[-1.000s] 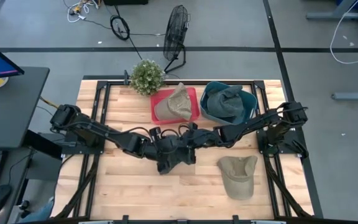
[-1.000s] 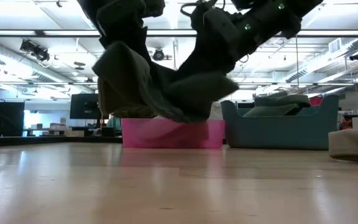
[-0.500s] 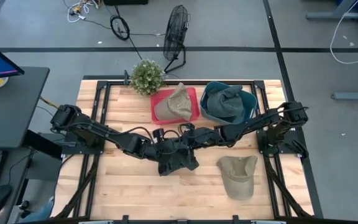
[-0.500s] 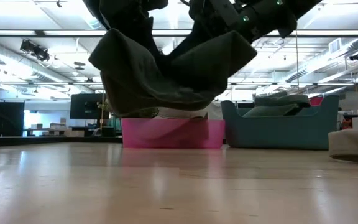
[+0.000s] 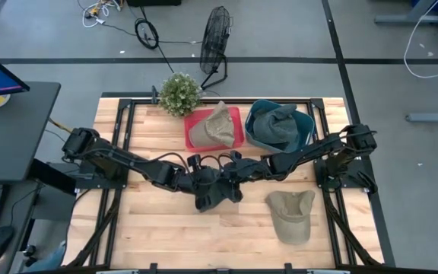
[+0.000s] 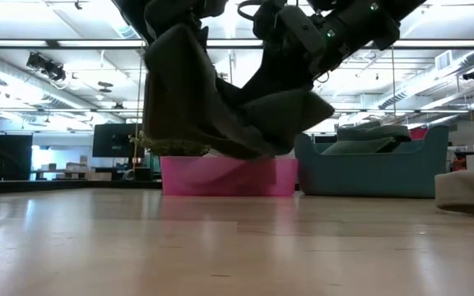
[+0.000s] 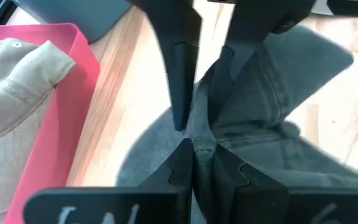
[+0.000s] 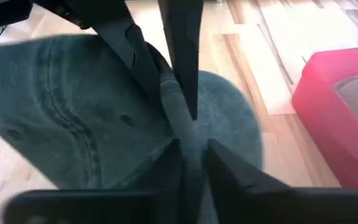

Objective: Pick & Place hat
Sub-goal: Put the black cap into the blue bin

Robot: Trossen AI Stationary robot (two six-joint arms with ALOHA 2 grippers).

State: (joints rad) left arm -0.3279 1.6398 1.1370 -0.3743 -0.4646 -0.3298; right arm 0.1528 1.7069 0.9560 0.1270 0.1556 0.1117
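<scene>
A dark grey-green hat [image 5: 216, 192] hangs over the middle of the table, clear of the wood in the low view [image 6: 220, 115]. My left gripper [image 5: 203, 180] comes in from the table's left and is shut on it. My right gripper [image 5: 232, 173] comes in from the right and is shut on it close beside the left one. In each wrist view the other arm's fingers show just beyond that arm's own, on the same ridge of cloth. My left gripper pinches a raised fold of the hat's cloth [image 7: 201, 148] between its two fingers [image 7: 178, 167]. The hat hangs below, lifted clear of the table. My right gripper pinches the same bunched ridge of cloth [image 8: 190, 138] between its two fingers [image 8: 225, 167], right next to the left gripper's fingertips [image 8: 184, 56]. The hat's crown spreads out slack to either side of the ridge.
A pink tray [image 5: 236, 116] holding a tan hat stands at the far middle, with a teal bin [image 5: 304, 122] holding a dark hat to its right. Another tan hat [image 5: 291, 215] lies on the near right of the table. A potted plant [image 5: 180, 93] stands at the far edge.
The hat has changed shape while staying lifted. Half a second ago it hung spread wide between the two grippers; now it is gathered narrower, its left side hanging steeply and its right part bunched lower. Both grippers stay close together over the table's middle.
</scene>
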